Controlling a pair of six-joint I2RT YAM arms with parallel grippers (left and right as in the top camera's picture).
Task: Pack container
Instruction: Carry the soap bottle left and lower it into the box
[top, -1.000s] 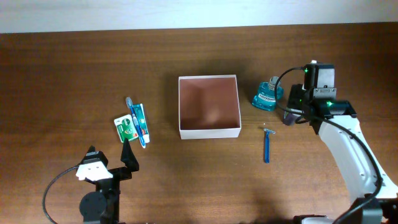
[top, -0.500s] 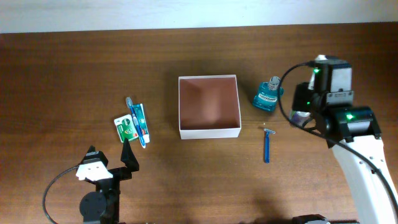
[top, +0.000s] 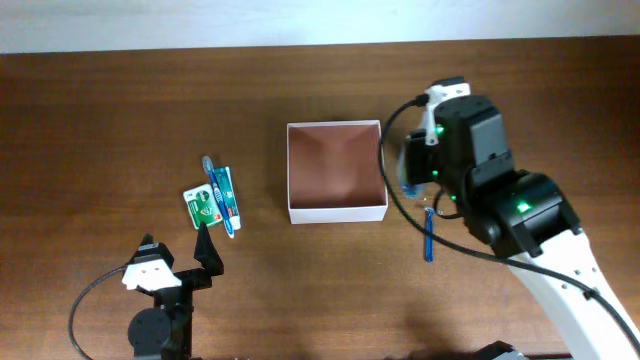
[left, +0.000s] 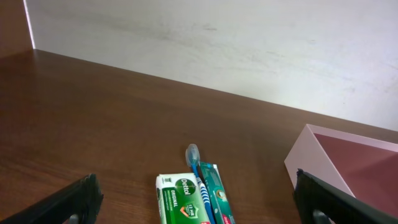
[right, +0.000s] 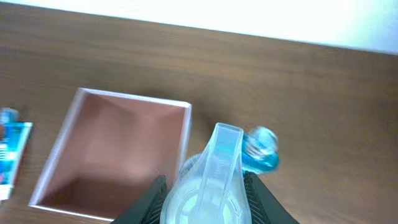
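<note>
The container (top: 338, 212), a square shallow box with white walls and a brownish-pink inside, sits mid-table and holds nothing; it also shows in the right wrist view (right: 130, 102) and the left wrist view (left: 303, 155). My right gripper (right: 205, 199) is shut on a translucent pale-blue plastic item (right: 214, 180) and hangs just right of the container's right wall. The teal mouthwash bottle (right: 261, 149) lies below it. In the overhead view the right arm (top: 470, 160) hides most of that bottle. My left gripper (top: 178, 250) is open and empty at the front left.
A blue razor (top: 429, 235) lies right of the container's front corner. A green soap pack (top: 203, 205), a blue toothbrush (top: 212, 180) and a toothpaste box (top: 227, 195) lie together left of the container, just ahead of the left gripper.
My right arm has swung left from the table's right side to above the mouthwash bottle, beside the container's right wall, with the pale-blue item in its jaws. The left arm has not moved.
</note>
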